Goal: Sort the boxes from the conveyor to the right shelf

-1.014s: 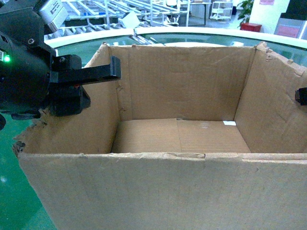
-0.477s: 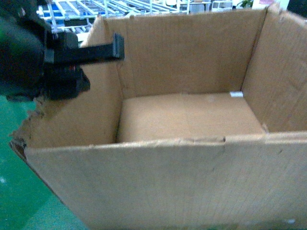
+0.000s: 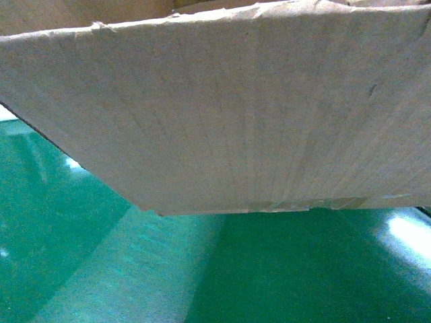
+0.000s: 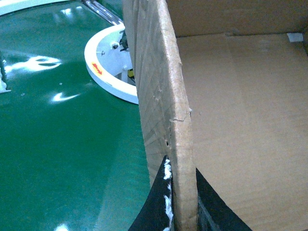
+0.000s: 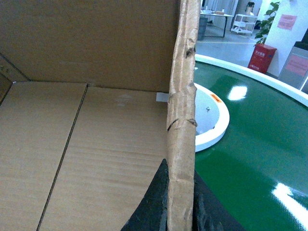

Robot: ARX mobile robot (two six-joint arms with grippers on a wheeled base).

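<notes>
The brown cardboard box (image 3: 222, 108) fills the top of the head view, tilted, with its near wall and taped bottom seam (image 3: 303, 203) hanging above the green conveyor (image 3: 269, 269). My left gripper (image 4: 180, 211) is shut on the box's left wall (image 4: 163, 96), one black finger (image 4: 154, 207) outside and one inside. My right gripper (image 5: 180, 211) is shut on the right wall (image 5: 185, 72) in the same way. A small white sticker (image 5: 162, 97) lies on the box floor. Neither gripper shows in the head view. The right shelf is out of view.
The conveyor's white inner rim (image 4: 103, 82) curves close beside the box's left wall and shows again (image 5: 211, 125) by the right wall. Beyond the belt's outer rim stand a red cabinet (image 5: 262, 57), a potted plant and white shelving.
The box has risen and tipped: earlier I looked down into it, now only its outer near wall and bottom seam show. The left gripper has left the head view.
</notes>
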